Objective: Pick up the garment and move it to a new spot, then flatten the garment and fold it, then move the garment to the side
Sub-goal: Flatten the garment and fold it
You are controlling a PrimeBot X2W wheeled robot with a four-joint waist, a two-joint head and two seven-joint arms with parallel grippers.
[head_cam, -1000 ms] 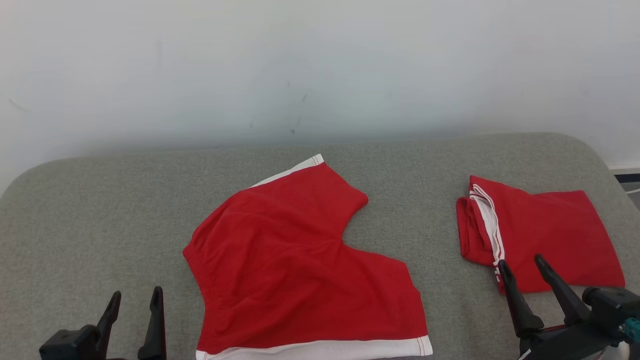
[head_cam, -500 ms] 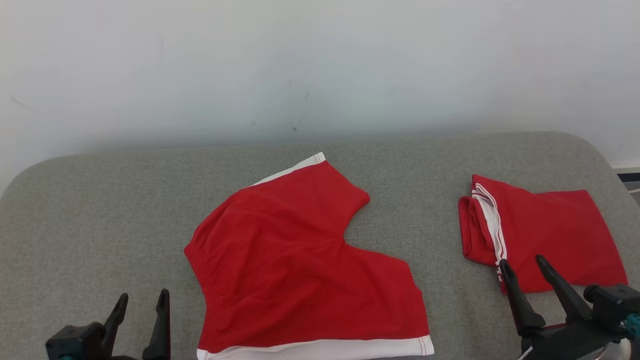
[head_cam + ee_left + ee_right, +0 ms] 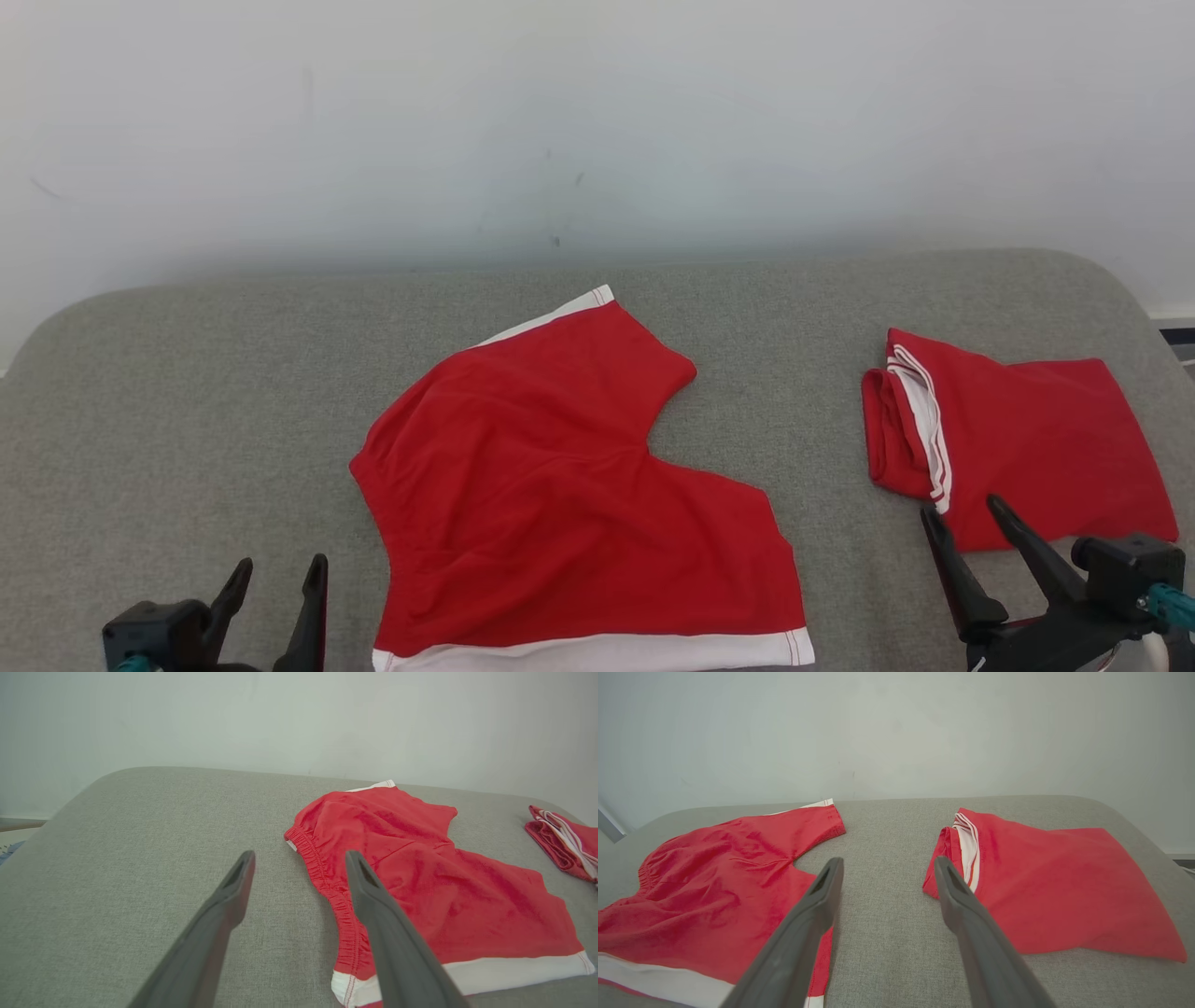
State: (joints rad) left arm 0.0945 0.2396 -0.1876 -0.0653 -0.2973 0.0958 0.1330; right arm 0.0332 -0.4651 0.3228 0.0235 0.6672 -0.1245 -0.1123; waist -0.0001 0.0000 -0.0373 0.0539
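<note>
Red, thin jersey-like cloth was what we had to deal with. The shorts [image 3: 569,485] lay spread in the middle of the grey padded surface [image 3: 187,373], their elastic waistband [image 3: 327,882] toward our left and a white hem [image 3: 490,970] along the near edge. We judged them light, limp and not slippery, likely to sag and bunch once lifted. Two pinches would therefore serve better than one, and the waistband and the stitched hem looked the firmest places to take hold.

Our left gripper [image 3: 280,569] hovered at the near left, fingers apart and holding nothing. Our right gripper [image 3: 962,511] was likewise spread and empty, by the near-left corner of a second red garment [image 3: 1027,439], which lay folded well apart to the right.

The left wrist view gave us the waistband's puckered gathers, which the head view flattened to a plain edge. The right wrist view showed the folded piece's layered, white-trimmed end.
</note>
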